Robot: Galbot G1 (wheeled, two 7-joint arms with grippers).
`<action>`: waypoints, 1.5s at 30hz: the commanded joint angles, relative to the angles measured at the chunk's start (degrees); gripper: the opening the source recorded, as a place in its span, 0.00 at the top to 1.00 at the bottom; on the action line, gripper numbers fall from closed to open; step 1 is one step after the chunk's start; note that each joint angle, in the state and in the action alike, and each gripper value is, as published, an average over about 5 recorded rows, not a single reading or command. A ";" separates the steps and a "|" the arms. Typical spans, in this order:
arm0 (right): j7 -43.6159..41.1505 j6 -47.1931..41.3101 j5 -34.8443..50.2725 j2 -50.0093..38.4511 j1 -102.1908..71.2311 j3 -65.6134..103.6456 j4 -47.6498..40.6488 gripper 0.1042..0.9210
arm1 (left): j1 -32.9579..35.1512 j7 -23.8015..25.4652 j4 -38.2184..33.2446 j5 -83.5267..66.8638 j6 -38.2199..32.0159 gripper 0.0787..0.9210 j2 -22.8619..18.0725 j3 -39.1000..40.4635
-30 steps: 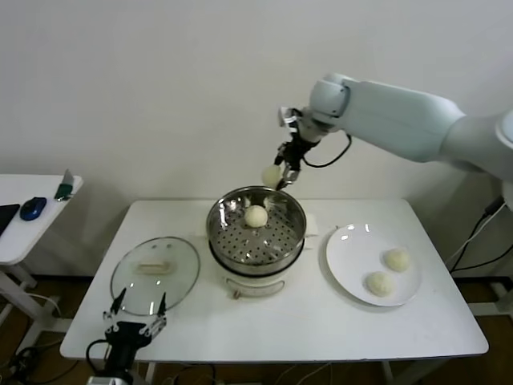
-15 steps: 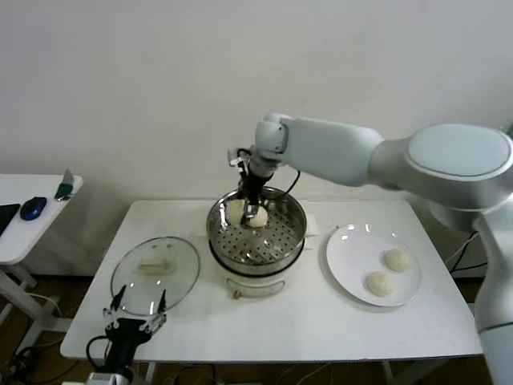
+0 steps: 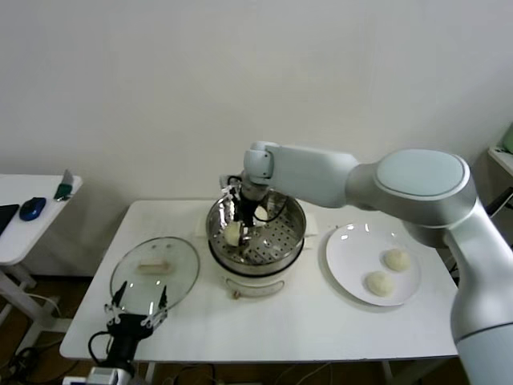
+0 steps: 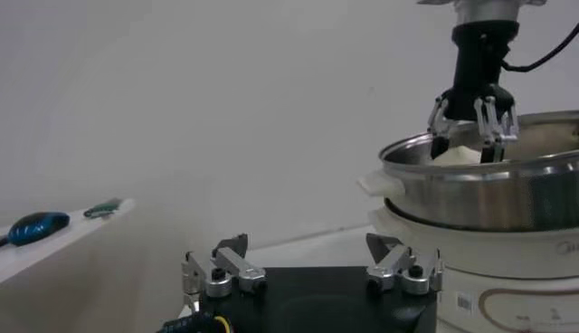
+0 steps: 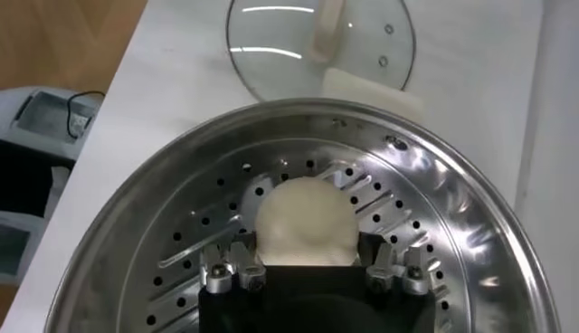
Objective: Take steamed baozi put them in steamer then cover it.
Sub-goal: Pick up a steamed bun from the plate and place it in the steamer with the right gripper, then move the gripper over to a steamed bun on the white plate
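At the lower left of the head view the left gripper point(image 3: 135, 310) hangs by the table point(image 3: 304, 321) edge, jaws spread open and empty; just above it the glass cover point(image 3: 155, 273) lies flat on the table; at centre the right gripper point(image 3: 239, 227) reaches down into the steamer point(image 3: 256, 233), jaws clamped on a steamed baozi point(image 5: 303, 222) just over the perforated floor; at right two more baozi point(image 3: 388, 272) sit on the white plate point(image 3: 349, 253)
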 commanded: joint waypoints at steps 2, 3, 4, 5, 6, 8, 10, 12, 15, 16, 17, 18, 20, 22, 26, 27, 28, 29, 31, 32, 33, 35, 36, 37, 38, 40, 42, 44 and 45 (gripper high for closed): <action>0.10 0.38 -1.73 1.53 -1.99 0.57 -3.00 0.26 | -0.18 0.01 0.40 0.00 0.05 0.12 -0.24 -0.26; 0.09 0.46 -1.80 1.63 -2.01 0.67 -3.27 0.26 | -0.15 0.01 0.49 -0.01 0.00 0.12 -0.21 -0.29; 0.08 0.50 -1.85 1.71 -2.03 0.77 -3.43 0.26 | -0.12 0.00 0.58 -0.02 -0.04 0.12 -0.19 -0.32; 0.09 0.51 -1.92 1.76 -2.06 0.87 -3.56 0.26 | -0.11 0.00 0.66 -0.01 -0.07 0.12 -0.17 -0.35; 0.08 0.48 -2.00 1.77 -2.08 0.96 -3.61 0.26 | -0.10 -0.01 0.71 -0.01 -0.10 0.12 -0.14 -0.37; 0.04 0.41 -2.33 1.74 -2.09 1.03 -3.57 0.25 | -0.08 -0.01 0.73 -0.01 -0.12 0.12 -0.12 -0.39; -0.11 0.32 -2.79 1.62 -2.10 1.02 -3.46 0.24 | -0.07 -0.02 0.66 -0.01 -0.10 0.12 -0.11 -0.40; -0.29 0.23 -3.17 1.42 -2.11 1.12 -3.30 0.20 | -0.08 -0.02 0.60 -0.01 -0.06 0.12 -0.11 -0.40; -0.58 0.13 -3.40 0.92 -1.91 1.55 -2.89 0.14 | -0.10 -0.02 0.56 -0.01 -0.02 0.12 -0.08 -0.44; -0.69 0.11 -3.42 0.64 -1.70 1.71 -2.62 0.13 | -0.10 -0.03 0.56 -0.01 -0.01 0.12 -0.05 -0.46; -0.86 0.10 -3.39 0.28 -1.41 1.87 -2.28 0.13 | -0.10 -0.03 0.57 -0.01 -0.02 0.12 -0.03 -0.48; -1.07 0.10 -3.38 -0.17 -0.97 2.04 -1.86 0.12 | -0.09 -0.04 0.58 -0.01 -0.02 0.12 -0.02 -0.50; -1.58 0.27 -3.43 -1.29 0.09 2.33 -1.00 0.12 | -0.07 -0.05 0.59 -0.02 -0.04 0.12 0.01 -0.55; -2.52 0.70 -3.38 -2.90 1.74 2.66 0.01 0.12 | -0.06 -0.06 0.60 -0.03 -0.03 0.12 0.03 -0.58; -5.31 2.26 -3.05 -7.34 6.40 3.05 3.09 0.12 | -0.09 -0.08 0.65 -0.04 0.00 0.12 0.03 -0.57; -5.96 2.71 -3.17 -8.66 7.73 2.96 4.17 0.12 | -0.11 -0.08 0.68 -0.04 0.00 0.12 0.03 -0.56; -6.51 3.14 -3.44 -10.12 9.01 2.86 5.43 0.12 | -0.15 -0.08 0.72 -0.03 0.02 0.12 0.03 -0.56; -7.00 3.56 -3.81 -11.77 10.26 2.78 6.87 0.12 | -0.21 -0.08 0.76 -0.04 0.05 0.12 0.05 -0.56; -7.86 4.10 -4.83 -15.87 12.39 2.93 10.41 0.12 | -0.41 -0.06 0.88 -0.04 0.11 0.12 0.14 -0.59; -8.23 4.21 -5.58 -18.03 13.15 3.34 12.14 0.12 | -0.54 -0.04 0.96 -0.04 0.16 0.12 0.23 -0.61; -8.55 4.24 -6.64 -20.41 13.54 4.15 13.75 0.12 | -0.72 -0.03 1.06 -0.04 0.21 0.12 0.34 -0.63; -8.96 4.09 -9.42 -25.15 13.17 6.74 16.27 0.12 | -1.19 -0.02 1.39 -0.06 0.30 0.12 0.61 -0.62; -9.01 3.98 -10.75 -27.10 12.63 8.02 17.09 0.12 | -1.44 -0.01 1.57 -0.06 0.36 0.12 0.71 -0.61; -9.08 3.90 -12.25 -29.31 12.04 9.04 18.09 0.12 | -1.73 -0.01 1.73 -0.08 0.46 0.12 0.79 -0.60; -9.21 3.84 -13.49 -31.34 11.61 9.59 19.04 0.12 | -2.00 0.00 1.85 -0.08 0.54 0.12 0.85 -0.60; -9.51 3.99 -15.91 -35.18 11.05 9.34 21.10 0.12 | -2.43 0.07 1.93 -0.16 0.74 0.12 0.89 -0.67; -9.76 4.32 -18.35 -39.22 10.26 8.27 23.42 0.12 | -2.63 0.45 1.82 -0.49 0.87 0.12 0.92 -0.81; -9.84 4.66 -20.92 -43.23 8.56 7.57 25.48 0.12 | -2.58 0.95 1.59 -0.79 0.87 0.12 0.96 -0.94; -9.87 4.87 -22.35 -44.98 7.19 7.75 26.08 0.12 | -2.49 1.14 1.46 -0.86 0.83 0.12 0.95 -0.97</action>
